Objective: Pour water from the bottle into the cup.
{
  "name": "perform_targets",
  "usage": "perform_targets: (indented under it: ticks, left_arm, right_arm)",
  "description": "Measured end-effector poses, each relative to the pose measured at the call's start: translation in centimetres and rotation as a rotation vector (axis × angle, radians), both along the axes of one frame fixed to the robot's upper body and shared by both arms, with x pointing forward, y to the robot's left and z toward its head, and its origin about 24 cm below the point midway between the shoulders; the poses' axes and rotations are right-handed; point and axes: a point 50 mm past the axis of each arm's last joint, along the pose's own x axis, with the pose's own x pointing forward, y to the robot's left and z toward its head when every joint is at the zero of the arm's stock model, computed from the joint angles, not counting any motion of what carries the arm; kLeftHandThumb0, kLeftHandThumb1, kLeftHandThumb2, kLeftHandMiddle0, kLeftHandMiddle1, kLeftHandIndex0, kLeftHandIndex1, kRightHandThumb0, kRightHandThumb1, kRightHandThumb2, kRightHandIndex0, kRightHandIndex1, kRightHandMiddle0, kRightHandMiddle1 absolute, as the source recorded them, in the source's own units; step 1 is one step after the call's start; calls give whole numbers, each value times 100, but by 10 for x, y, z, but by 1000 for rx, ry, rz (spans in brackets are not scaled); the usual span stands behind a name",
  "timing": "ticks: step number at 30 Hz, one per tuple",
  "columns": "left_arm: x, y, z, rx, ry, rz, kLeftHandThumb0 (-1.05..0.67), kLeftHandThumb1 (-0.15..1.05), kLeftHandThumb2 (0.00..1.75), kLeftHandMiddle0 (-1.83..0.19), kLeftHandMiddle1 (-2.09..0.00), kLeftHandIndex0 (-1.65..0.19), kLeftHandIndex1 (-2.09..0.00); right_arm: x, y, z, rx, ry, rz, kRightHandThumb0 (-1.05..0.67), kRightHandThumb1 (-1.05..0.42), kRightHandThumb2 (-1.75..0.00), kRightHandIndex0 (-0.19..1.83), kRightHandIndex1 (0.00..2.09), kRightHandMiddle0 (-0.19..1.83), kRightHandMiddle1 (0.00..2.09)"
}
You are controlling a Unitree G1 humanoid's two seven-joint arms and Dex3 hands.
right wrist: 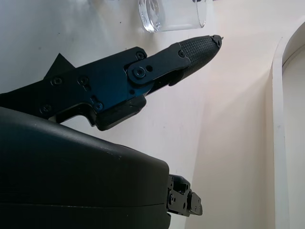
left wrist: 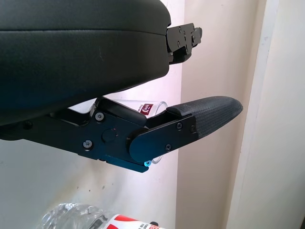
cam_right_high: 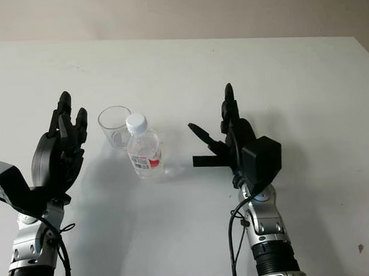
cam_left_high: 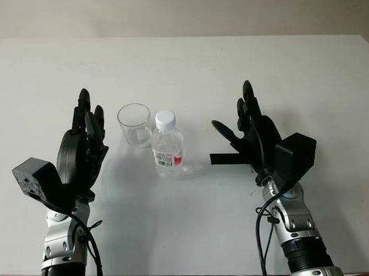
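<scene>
A small clear water bottle [cam_left_high: 167, 145] with a white cap and a red-and-white label stands upright near the middle of the white table [cam_left_high: 187, 63]. Just to its left and a little farther back stands a clear glass cup [cam_left_high: 134, 124], close beside the bottle. My left hand [cam_left_high: 88, 127] is raised above the table left of the cup, open and holding nothing. My right hand [cam_left_high: 242, 119] is raised to the right of the bottle, open, with its thumb pointing toward the bottle across a gap. The cup's base [right wrist: 174, 14] appears in the right wrist view beyond a fingertip.
The white table stretches wide around the cup and bottle, with its far edge meeting a beige wall [cam_left_high: 178, 11]. A dark strip lies on the table between the right hand and the bottle.
</scene>
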Motion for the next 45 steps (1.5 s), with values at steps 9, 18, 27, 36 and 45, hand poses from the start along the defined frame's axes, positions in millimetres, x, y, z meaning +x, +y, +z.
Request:
perform_targets:
  ticks: [9,18,27,36,45]
  left_arm:
    - [-2,-1,-2,2,6,-3,-75,105,78,12,-5,18,-5]
    - [0,-4,-5,-7,20,-5,-76,105,79,13,-5,18,-5]
    - [0,-5,-5,-11,14,-5,-76,105,79,13,-5,18,-5]
    - [-1,-5,-5,-13,10,-2,-76,105,78,12,-5,18,-5]
    - [0,-6,-6,-15,12,-4,-76,105,78,13,-5,18,-5]
  right_arm:
    - [-1,0,-3,14,11,17,-80,-94,-5,-19,0,-19,0]
    - [-14,-1,6,-63,-42,164,-90,-93,-5,-19,0,-19,0]
    - [-27,23,16,-92,-70,353,-93,-88,-4,-19,0,-19,0]
    - [-35,38,14,-98,-72,439,-97,-88,-5,-19,0,-19,0]
    - [-35,54,4,-102,-40,439,-95,-89,-6,-19,0,-19,0]
